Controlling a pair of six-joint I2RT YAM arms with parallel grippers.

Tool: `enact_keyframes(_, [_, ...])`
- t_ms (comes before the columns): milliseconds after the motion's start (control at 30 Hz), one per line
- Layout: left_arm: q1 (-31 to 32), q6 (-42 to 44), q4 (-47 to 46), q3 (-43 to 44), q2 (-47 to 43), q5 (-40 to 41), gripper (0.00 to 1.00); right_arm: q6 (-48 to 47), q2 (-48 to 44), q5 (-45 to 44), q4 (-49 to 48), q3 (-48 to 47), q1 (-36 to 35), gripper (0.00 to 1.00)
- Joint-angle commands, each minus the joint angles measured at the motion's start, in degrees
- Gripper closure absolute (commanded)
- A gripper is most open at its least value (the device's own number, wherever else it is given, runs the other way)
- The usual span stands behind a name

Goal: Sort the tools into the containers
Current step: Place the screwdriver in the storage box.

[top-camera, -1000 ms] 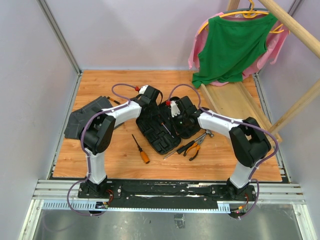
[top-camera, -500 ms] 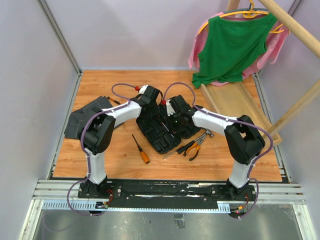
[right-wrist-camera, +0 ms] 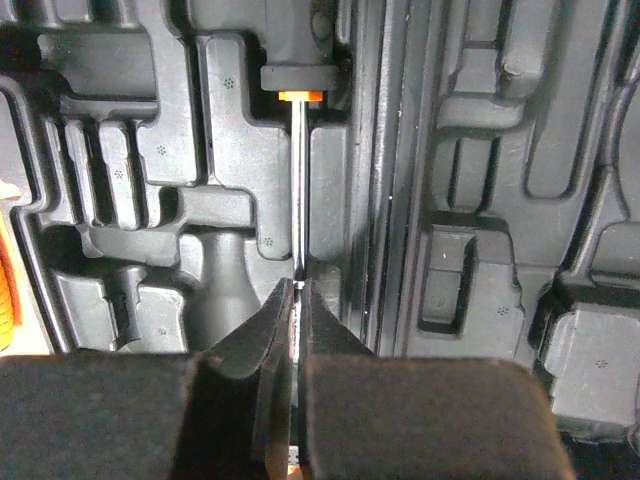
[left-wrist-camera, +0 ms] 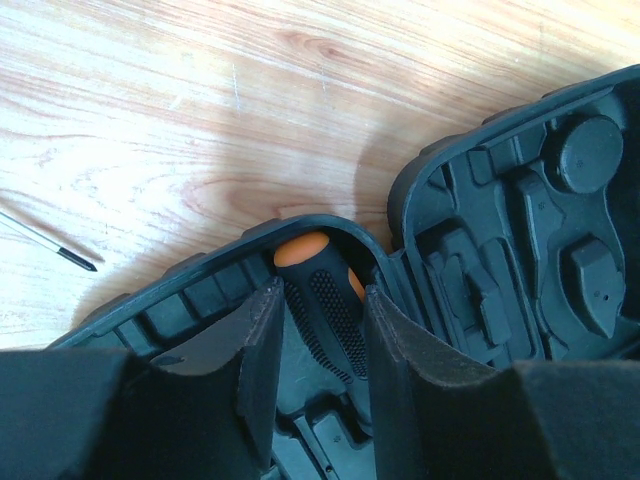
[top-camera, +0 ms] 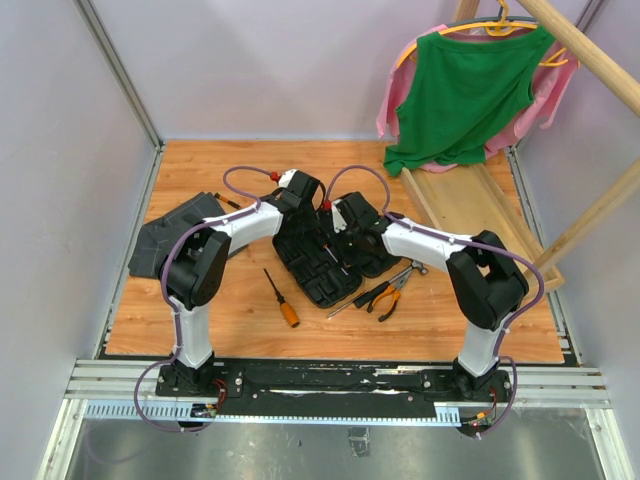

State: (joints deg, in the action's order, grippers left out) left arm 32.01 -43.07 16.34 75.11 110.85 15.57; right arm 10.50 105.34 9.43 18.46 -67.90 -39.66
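Black case open mid-table, screwdriver lying in slot of left half. Left gripper clamped on handle at far end; right gripper pinched tight on shaft. Pliers and second screwdriver loose on table near case.

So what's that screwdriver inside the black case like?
The orange-and-black-handled screwdriver with a thin steel shaft lies in a moulded slot of the open black plastic tool case. Its handle looks like dimpled black rubber with an orange end. The left claw grips the handle from both sides; the right claw is pinched shut on the shaft.
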Motion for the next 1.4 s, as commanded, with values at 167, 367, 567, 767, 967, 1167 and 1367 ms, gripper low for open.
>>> enact_keyframes(167, [0.2,3.2,2.0,-1.5,2.2,0.1,0.70,2.0,12.1,-2.9,6.4,7.3,0.1,0.99])
enact_keyframes(367, [0.2,5.4,4.1,-0.4,5.0,-1.3,0.77,2.9,14.6,-2.1,6.5,8.1,0.1,0.99])
enact_keyframes(567, [0.2,7.4,6.0,-0.6,8.3,-2.2,0.80,3.9,15.5,-2.2,6.5,8.9,0.4,0.99])
enact_keyframes(767, [0.2,9.3,7.7,-1.0,10.7,-1.9,0.84,4.4,14.9,-2.3,6.4,9.5,0.5,0.99])
enact_keyframes(967, [0.2,10.3,9.0,-1.4,12.3,-2.1,0.87,4.9,13.6,-2.1,6.5,9.7,0.5,0.99])
enact_keyframes(1167, [0.2,11.1,6.2,-1.5,9.9,-5.3,0.86,4.8,10.6,-2.0,6.2,10.1,0.6,0.99])
enact_keyframes(1367, [0.2,13.1,4.6,4.6,7.9,-9.2,0.81,3.9,2.7,1.8,3.7,8.8,0.5,0.94])
